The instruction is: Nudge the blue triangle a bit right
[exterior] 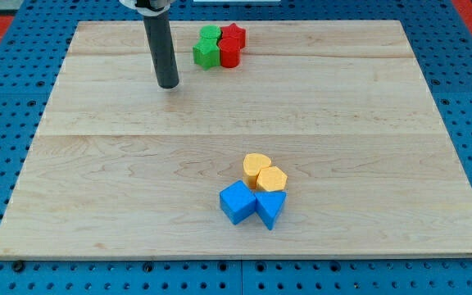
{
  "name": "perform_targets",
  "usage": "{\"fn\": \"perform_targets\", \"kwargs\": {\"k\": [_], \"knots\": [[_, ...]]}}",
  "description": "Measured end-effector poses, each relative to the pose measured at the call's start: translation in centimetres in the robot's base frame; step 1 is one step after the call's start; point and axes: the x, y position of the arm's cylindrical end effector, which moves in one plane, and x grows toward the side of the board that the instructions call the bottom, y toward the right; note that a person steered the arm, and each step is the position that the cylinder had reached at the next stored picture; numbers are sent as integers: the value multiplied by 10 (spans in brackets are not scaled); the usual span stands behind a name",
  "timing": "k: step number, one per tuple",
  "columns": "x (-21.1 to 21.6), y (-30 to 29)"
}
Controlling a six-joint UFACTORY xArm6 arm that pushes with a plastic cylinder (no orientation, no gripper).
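Note:
The blue triangle (271,209) lies low on the wooden board (121,188), right of centre. A blue cube (237,201) touches its left side. Two yellow blocks, a heart shape (256,167) and a rounder one (272,179), sit just above it, touching it. My tip (169,84) rests on the board at the upper left, far from the blue triangle and to the left of the green and red cluster.
At the view's top centre is a tight cluster: a green block (211,35), a green block (206,54), a red star (233,35) and a red block (229,53). A blue pegboard (6,123) surrounds the board.

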Motion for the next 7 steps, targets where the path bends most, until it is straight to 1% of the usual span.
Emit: {"fn": "perform_targets", "kwargs": {"k": [2,3,4,5,6,7], "knots": [[0,-25],[21,-43],[82,-65],[156,-73],[248,-52],[276,-25]]}}
